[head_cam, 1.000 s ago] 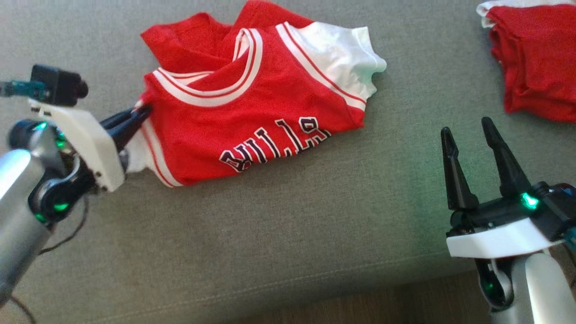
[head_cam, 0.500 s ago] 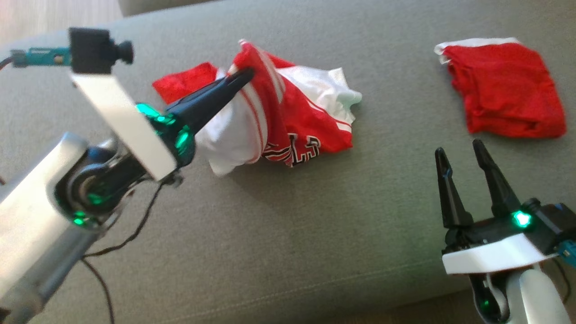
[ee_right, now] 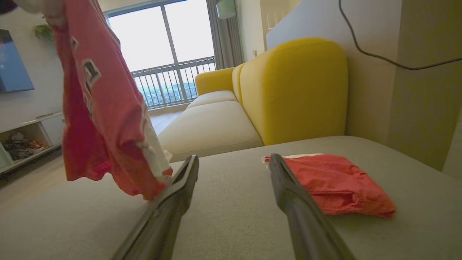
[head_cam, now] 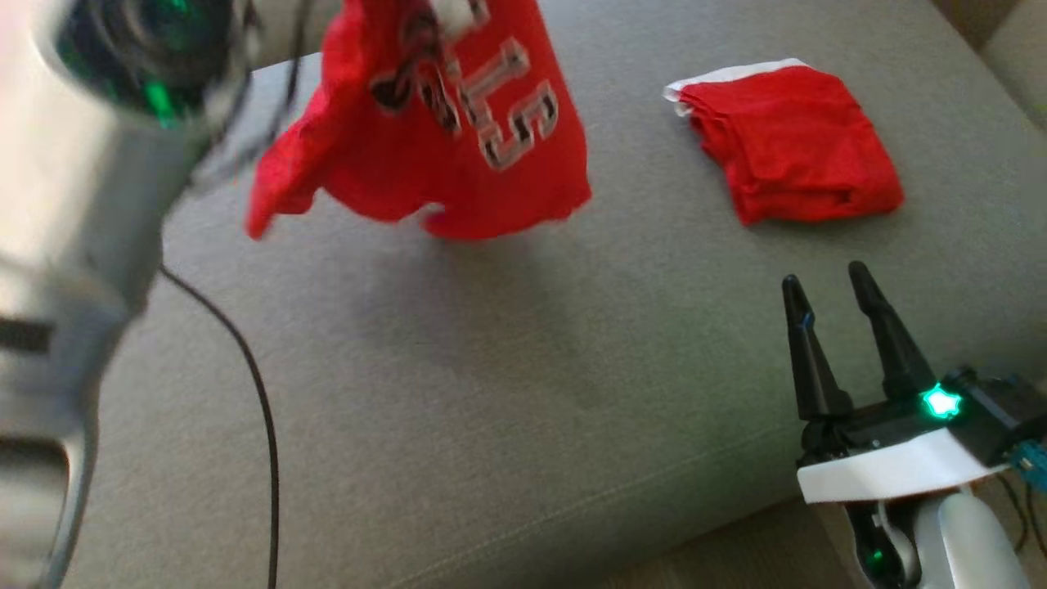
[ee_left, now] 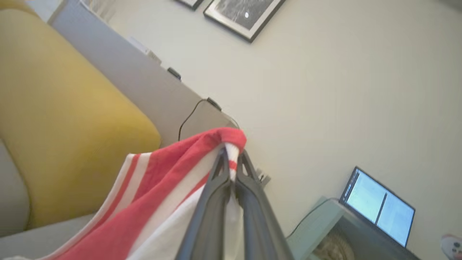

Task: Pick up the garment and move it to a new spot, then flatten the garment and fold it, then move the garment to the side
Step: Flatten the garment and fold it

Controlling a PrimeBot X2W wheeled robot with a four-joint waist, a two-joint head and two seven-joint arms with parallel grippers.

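The garment (head_cam: 442,139) is a red jersey with white trim and dark lettering. It hangs in the air over the grey cushion (head_cam: 491,393), its lower hem just above the fabric. In the left wrist view my left gripper (ee_left: 232,162) is shut on the garment's (ee_left: 151,202) red-and-white striped edge. My left forearm (head_cam: 74,188) is a blur at the left of the head view. At the lower right, my right gripper (head_cam: 826,282) stands open and holds nothing. In the right wrist view the garment (ee_right: 104,115) dangles to the left of my right gripper (ee_right: 234,160).
A folded red cloth (head_cam: 789,143) lies on the cushion's far right, also ahead of my right fingers (ee_right: 335,187). A black cable (head_cam: 258,409) trails over the cushion's left part. A yellow sofa back (ee_right: 296,90) rises behind. The cushion's front edge runs near my right gripper.
My left gripper has lifted the garment from lying flat on the cushion to hanging in the air. The head camera has shifted. The right gripper stays open.
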